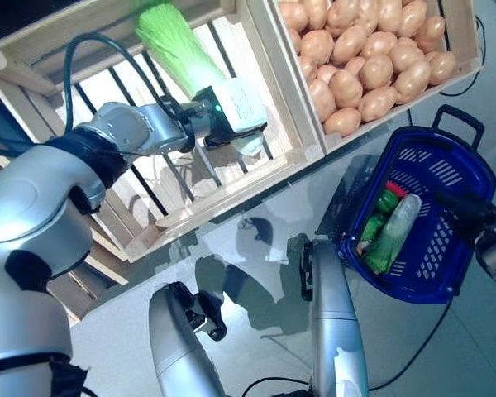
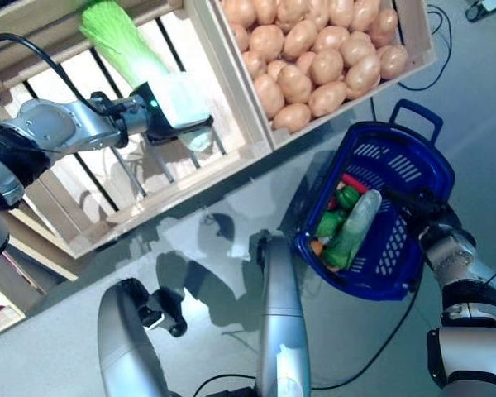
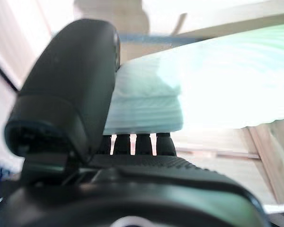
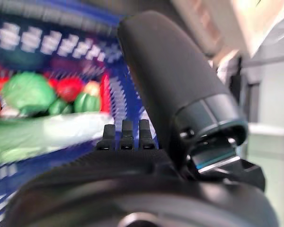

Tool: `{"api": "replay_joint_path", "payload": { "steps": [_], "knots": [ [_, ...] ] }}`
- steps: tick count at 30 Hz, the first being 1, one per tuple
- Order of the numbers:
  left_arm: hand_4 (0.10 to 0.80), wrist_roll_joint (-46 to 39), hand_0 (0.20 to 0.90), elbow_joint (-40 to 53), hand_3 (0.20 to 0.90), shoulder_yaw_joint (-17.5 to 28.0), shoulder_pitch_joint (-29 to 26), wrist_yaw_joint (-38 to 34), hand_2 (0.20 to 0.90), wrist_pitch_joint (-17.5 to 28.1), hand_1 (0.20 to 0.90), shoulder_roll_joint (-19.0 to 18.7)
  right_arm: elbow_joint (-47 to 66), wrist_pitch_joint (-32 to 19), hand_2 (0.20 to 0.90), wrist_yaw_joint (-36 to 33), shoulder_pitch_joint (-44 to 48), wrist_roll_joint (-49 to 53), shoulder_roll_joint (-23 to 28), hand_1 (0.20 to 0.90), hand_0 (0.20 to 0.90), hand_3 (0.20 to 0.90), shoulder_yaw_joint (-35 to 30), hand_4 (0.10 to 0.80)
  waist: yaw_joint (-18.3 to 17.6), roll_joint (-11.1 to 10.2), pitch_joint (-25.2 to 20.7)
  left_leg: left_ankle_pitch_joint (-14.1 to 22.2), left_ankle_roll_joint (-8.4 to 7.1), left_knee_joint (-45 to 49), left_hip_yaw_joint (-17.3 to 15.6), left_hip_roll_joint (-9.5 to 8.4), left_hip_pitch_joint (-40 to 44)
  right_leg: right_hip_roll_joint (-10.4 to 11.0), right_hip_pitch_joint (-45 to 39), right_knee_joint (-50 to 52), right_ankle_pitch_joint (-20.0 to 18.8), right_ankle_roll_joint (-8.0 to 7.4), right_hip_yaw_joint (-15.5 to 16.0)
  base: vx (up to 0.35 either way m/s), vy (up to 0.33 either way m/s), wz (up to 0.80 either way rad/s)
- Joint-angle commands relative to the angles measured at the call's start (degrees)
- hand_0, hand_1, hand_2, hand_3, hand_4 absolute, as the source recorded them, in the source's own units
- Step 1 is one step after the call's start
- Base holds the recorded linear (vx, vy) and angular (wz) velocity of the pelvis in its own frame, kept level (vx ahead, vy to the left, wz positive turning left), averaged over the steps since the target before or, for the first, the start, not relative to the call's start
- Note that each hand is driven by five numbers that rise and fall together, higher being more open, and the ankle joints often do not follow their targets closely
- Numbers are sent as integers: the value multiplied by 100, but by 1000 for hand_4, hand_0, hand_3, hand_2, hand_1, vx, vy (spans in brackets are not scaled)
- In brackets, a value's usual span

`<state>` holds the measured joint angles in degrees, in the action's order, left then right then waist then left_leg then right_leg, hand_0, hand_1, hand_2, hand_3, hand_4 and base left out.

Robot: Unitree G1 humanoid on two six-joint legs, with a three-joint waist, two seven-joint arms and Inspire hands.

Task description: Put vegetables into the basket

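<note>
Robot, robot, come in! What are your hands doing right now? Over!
Left hand shut on cabbage over slatted crate. Right hand open over blue basket, vegetables inside. Nothing in the way.

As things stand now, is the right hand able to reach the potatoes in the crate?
Probably yes. The right hand is open over the blue basket, so it is free. The potatoes lie in their crate up past the basket, uncovered, and reaching them would not mean letting anything go.
</note>
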<state>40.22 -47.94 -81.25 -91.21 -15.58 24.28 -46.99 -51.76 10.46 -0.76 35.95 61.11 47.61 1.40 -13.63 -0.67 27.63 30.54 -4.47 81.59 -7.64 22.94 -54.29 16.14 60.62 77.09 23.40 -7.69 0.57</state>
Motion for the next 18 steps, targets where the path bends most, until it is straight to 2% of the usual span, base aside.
{"api": "replay_joint_path", "payload": {
  "steps": [1,3,5,7,8,10,11,12,15,18],
  "knots": [
    [400,-1010,300,-220,300,1268,162,-651,300,-530,300,-357,314,-1119,900,-286,-214,-614,-524,900,900,900,177,800,8,-119,-1033,-553,198,-914,14,-21,57,289,-770,-1080,-662,162,297,47,58,-5],
    [400,-1231,300,-26,300,1751,551,-667,300,-429,300,-376,874,-1365,900,-453,-267,-985,-685,900,900,900,314,800,63,-124,-1111,-698,185,-1364,-37,-128,468,261,-1147,-1451,-719,191,352,72,63,0],
    [400,-1570,300,134,300,2114,864,-632,300,-409,300,-392,1312,-1552,900,-378,-291,-1319,-807,900,900,900,461,800,114,-124,-1158,-809,175,-1735,-67,-183,792,255,-1445,-1740,-770,212,377,80,76,-9],
    [400,-1878,300,332,300,2749,1378,-634,300,-287,300,-401,2018,-1740,900,-295,-460,-1910,-980,900,900,900,641,800,165,-136,-1235,-955,165,-2204,-154,-231,1215,252,-1856,-2080,-819,228,450,93,86,-22],
    [400,-1914,300,388,300,2892,1513,-628,300,-250,300,-412,2132,-1749,900,-320,-517,-1960,-994,900,900,900,672,800,162,-130,-1246,-986,163,-2304,-186,-240,1328,253,-1964,-2162,-835,227,462,135,79,-27],
    [400,-2094,300,702,300,3712,2239,-575,300,20,300,-337,2675,-1947,900,-33,-807,-2508,-1178,900,900,900,679,800,248,-150,-1370,-1088,163,-2734,-308,-274,1804,256,-2472,-2519,-845,208,575,132,65,-23],
    [400,-2115,300,760,300,3851,2384,-562,300,63,300,-314,2726,-1962,900,18,-845,-2592,-1199,900,900,900,679,800,262,-149,-1397,-1101,164,-2807,-329,-286,1902,257,-2573,-2578,-846,203,599,54,49,-15],
    [400,-2200,300,915,300,4225,2774,-501,300,190,300,-207,2823,-2094,900,152,-909,-2864,-1296,900,900,900,695,800,320,-156,-1490,-1335,225,-3165,-447,-316,2163,267,-2843,-2879,-1004,248,732,48,35,-15],
    [400,-2483,300,1149,300,4499,3107,-388,300,282,300,-86,2919,-2140,900,294,-900,-2959,-1339,900,900,900,811,800,380,-166,-1583,-1469,213,-3568,-598,-369,2598,212,-3254,-3169,-1031,229,845,72,16,-22],
    [400,-3294,300,1376,300,4826,3401,106,300,461,300,232,2894,-2109,900,518,-780,-2997,-1422,900,900,900,1040,800,485,-160,-1797,-1711,160,-4331,-826,-486,3345,10,-3977,-3834,-1096,222,993,102,-19,-2]
  ]
}}
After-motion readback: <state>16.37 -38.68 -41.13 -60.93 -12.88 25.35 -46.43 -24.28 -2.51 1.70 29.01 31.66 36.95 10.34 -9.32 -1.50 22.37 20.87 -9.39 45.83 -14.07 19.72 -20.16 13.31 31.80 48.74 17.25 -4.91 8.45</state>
